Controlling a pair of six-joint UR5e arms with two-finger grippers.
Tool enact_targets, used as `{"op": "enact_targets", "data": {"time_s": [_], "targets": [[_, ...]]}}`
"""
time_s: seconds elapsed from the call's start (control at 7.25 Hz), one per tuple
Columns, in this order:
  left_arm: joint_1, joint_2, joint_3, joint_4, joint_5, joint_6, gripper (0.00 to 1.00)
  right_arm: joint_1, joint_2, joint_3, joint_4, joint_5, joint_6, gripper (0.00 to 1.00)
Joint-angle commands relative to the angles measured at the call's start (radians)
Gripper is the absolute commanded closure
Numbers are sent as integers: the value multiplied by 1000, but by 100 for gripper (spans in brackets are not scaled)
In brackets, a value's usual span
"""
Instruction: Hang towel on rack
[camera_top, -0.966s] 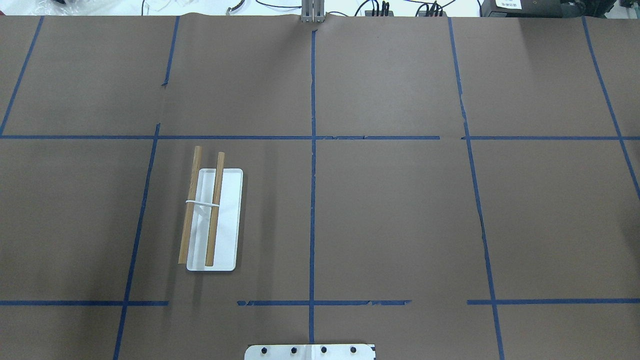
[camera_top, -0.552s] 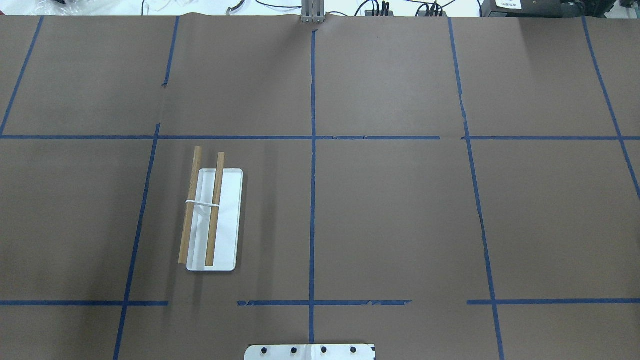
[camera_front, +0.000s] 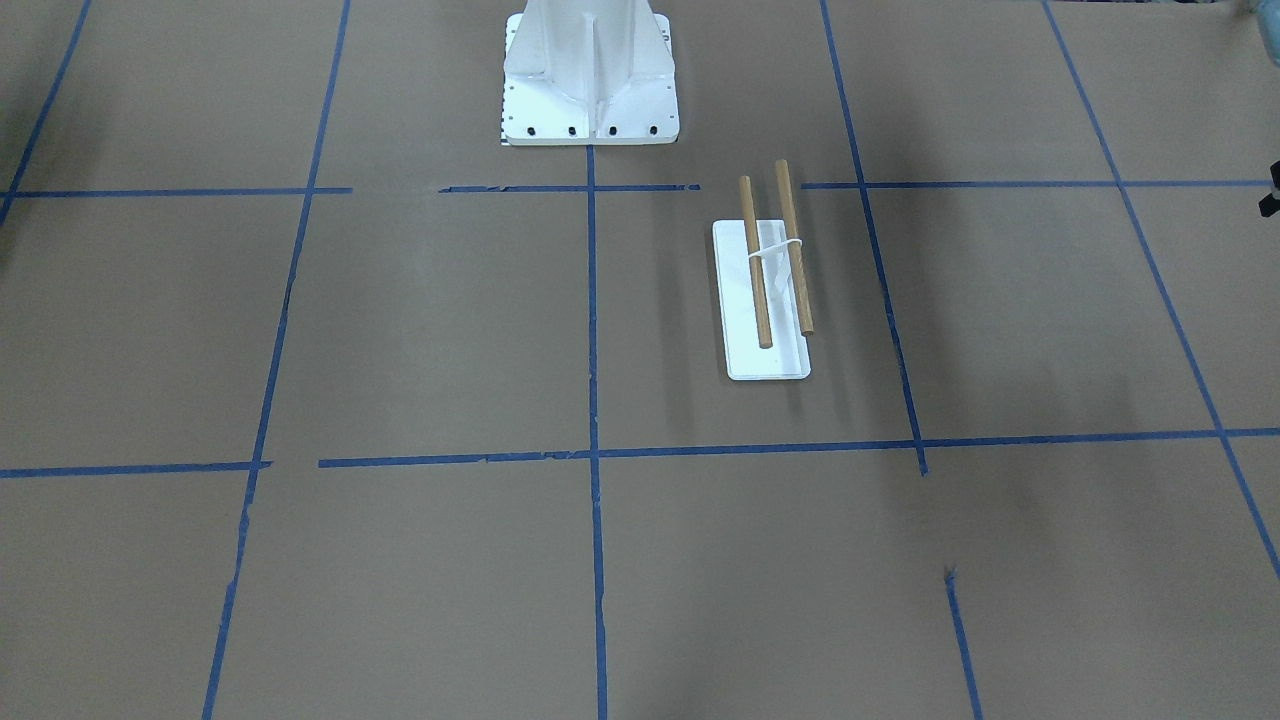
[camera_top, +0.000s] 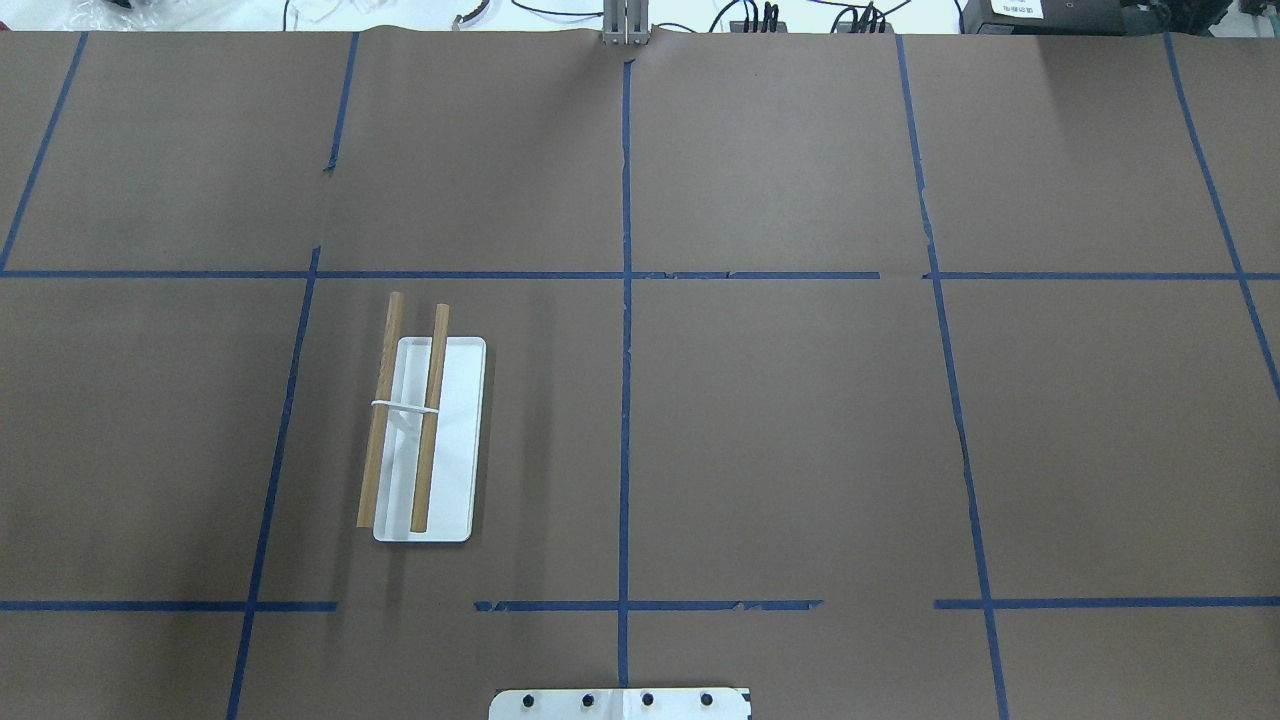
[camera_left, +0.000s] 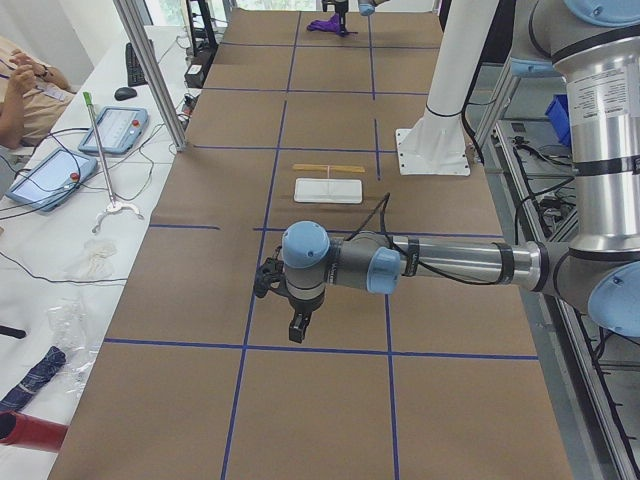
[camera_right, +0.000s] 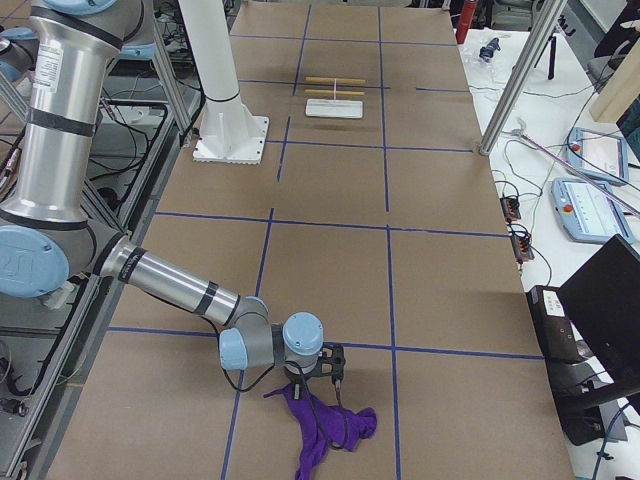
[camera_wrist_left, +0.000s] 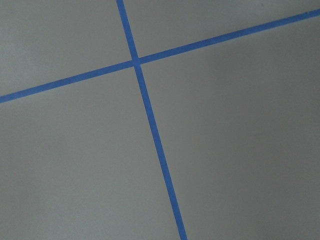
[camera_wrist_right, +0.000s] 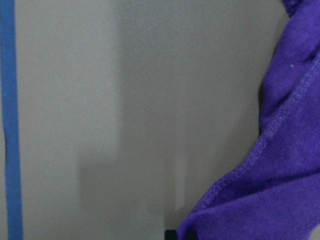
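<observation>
The rack (camera_top: 425, 440) stands left of the table's centre: a flat white base with two parallel wooden dowels above it. It also shows in the front view (camera_front: 765, 290) and in both side views (camera_left: 328, 185) (camera_right: 334, 100). The purple towel (camera_right: 325, 425) lies crumpled at the table's right end, and fills the right of the right wrist view (camera_wrist_right: 290, 150). My right gripper (camera_right: 335, 378) is low, just over the towel's edge; it is closing on the towel. My left gripper (camera_left: 297, 328) hovers over bare table past the rack; its state is unclear.
The white bolted pedestal (camera_front: 590, 80) stands at the robot's side of the table. Blue tape lines grid the brown table (camera_top: 800, 430). Metal posts (camera_right: 510, 90) and operator tablets (camera_left: 50, 175) stand along the far side, with a seated person (camera_left: 20, 80).
</observation>
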Motion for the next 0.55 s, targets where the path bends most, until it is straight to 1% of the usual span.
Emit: {"op": "enact_targets", "data": {"time_s": [0.0, 0.14, 0.28, 0.41], "targets": [[0, 0, -3, 0, 0, 0, 0, 4, -12, 39, 7, 93, -3, 100], [0, -2, -6, -1, -10, 0, 0, 73, -23, 118, 4, 163, 0, 100], [0, -35, 4, 0, -46, 0, 0, 101, -56, 256, -14, 181, 15, 100], [0, -88, 15, 3, -36, -1, 0, 102, -57, 362, -35, 184, 115, 100]]}}
